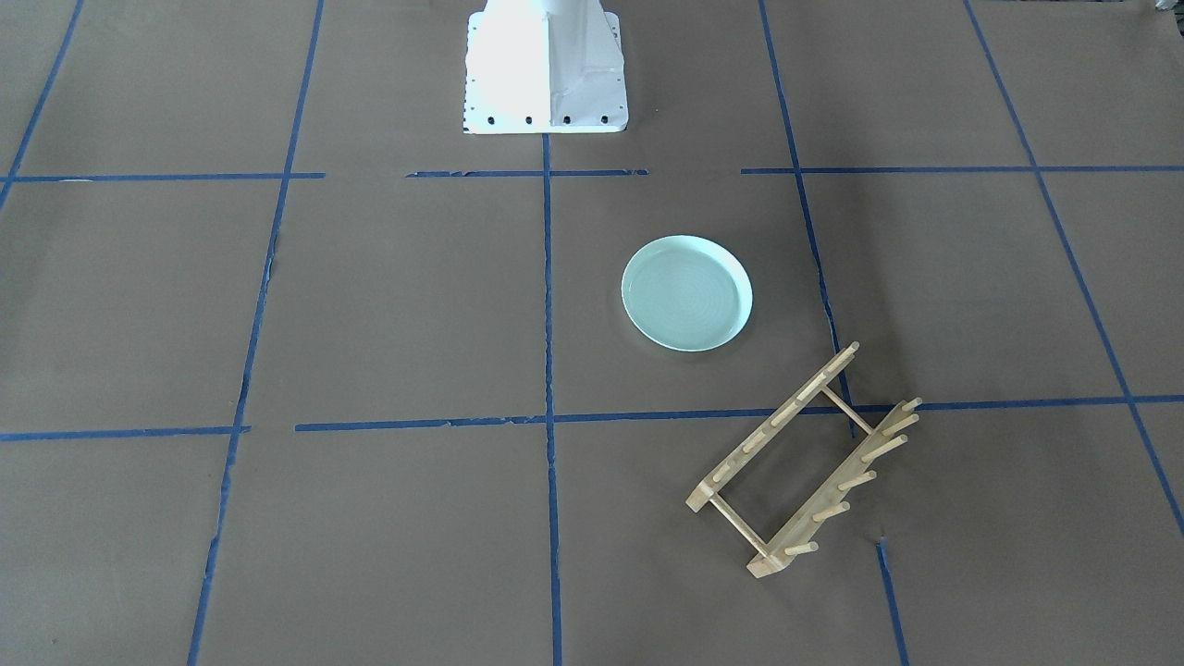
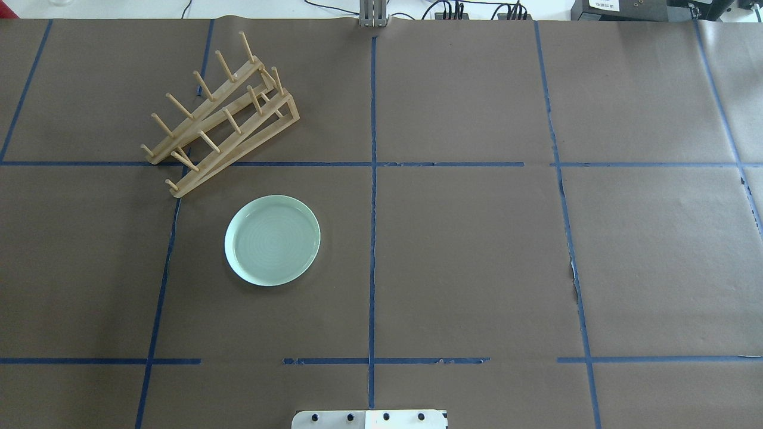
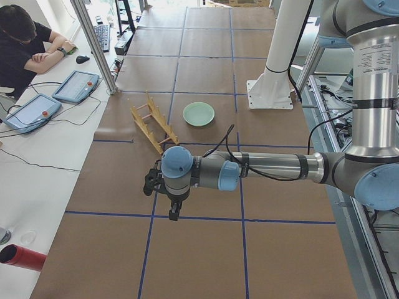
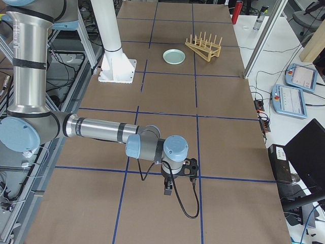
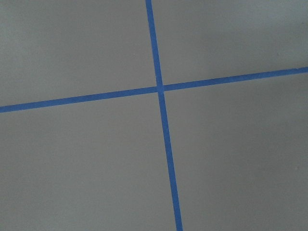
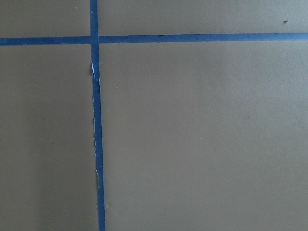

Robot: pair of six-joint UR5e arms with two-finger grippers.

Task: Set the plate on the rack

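- Brown paper-covered table (image 2: 477, 268) is carrying a grid of blue tape lines (image 2: 373, 238); both task items are sitting on the robot's left half.
- Left arm (image 3: 268, 167) and right arm (image 4: 96, 127) are reaching out over bare paper, well apart from both items.
- Rack (image 2: 205, 112) is standing with its pegs pointing up. In the overhead view its long axis is running diagonally, from near-left to far-right.
- Plate (image 2: 272, 240) is lying flat, face up, near the rack's near end and not touching it.
- Left gripper (image 3: 175, 213) and right gripper (image 4: 168, 192) are pointing down; their opening cannot be determined from the side views.
- Progress: nothing is completed yet. Gripping, lifting, tilting onto edge and slotting between pegs are all remaining.
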